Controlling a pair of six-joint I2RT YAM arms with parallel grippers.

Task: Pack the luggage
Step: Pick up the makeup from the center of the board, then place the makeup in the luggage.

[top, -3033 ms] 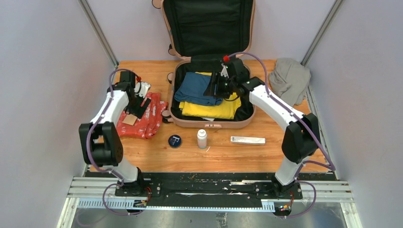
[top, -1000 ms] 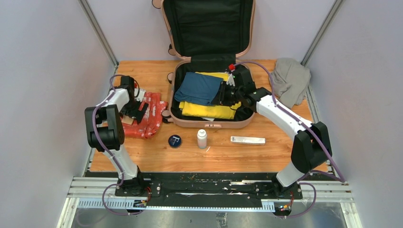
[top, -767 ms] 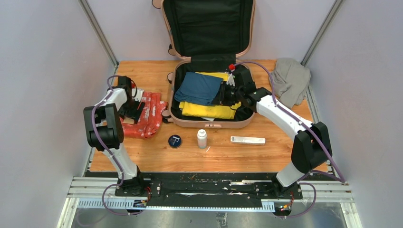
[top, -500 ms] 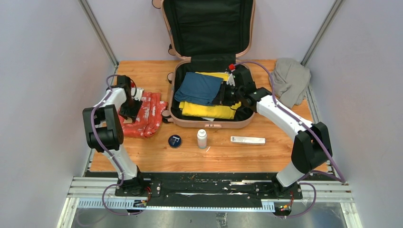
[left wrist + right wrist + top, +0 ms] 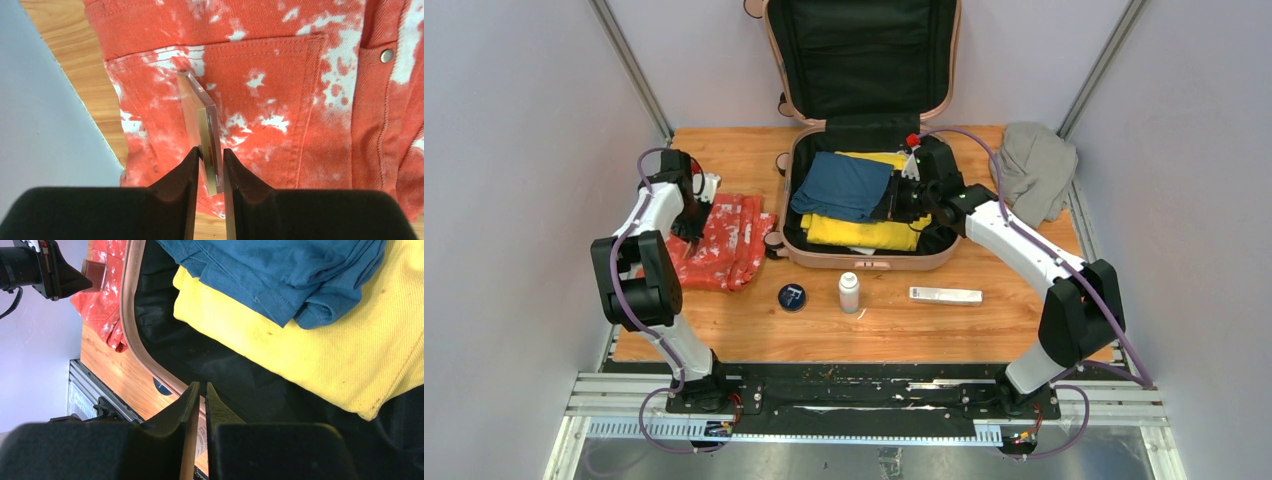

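Note:
The pale pink luggage [image 5: 869, 262] lies open at the back of the table, its lid [image 5: 864, 55] propped upright. Inside lie a folded blue garment [image 5: 839, 185] on a yellow one [image 5: 864, 232]. My right gripper [image 5: 886, 200] hovers inside the shell at the blue garment's right edge. In the right wrist view the right gripper [image 5: 202, 386] is shut, with nothing between its fingers. My left gripper [image 5: 211, 152] is shut on a small flat brown square piece [image 5: 202, 115], held edge-on above red bleached trousers [image 5: 280, 75] left of the luggage.
A grey cloth bundle [image 5: 1032, 165] lies at the back right. In front of the luggage stand a round dark tin [image 5: 792, 297] and a white bottle [image 5: 849, 292], with a white tube [image 5: 945, 294] lying beside them. The red trousers [image 5: 729, 245] reach the table's left edge.
My left gripper has come down a little and shut on the flat brown piece, holding it over the trousers. The right jaws have narrowed; that arm has barely moved.

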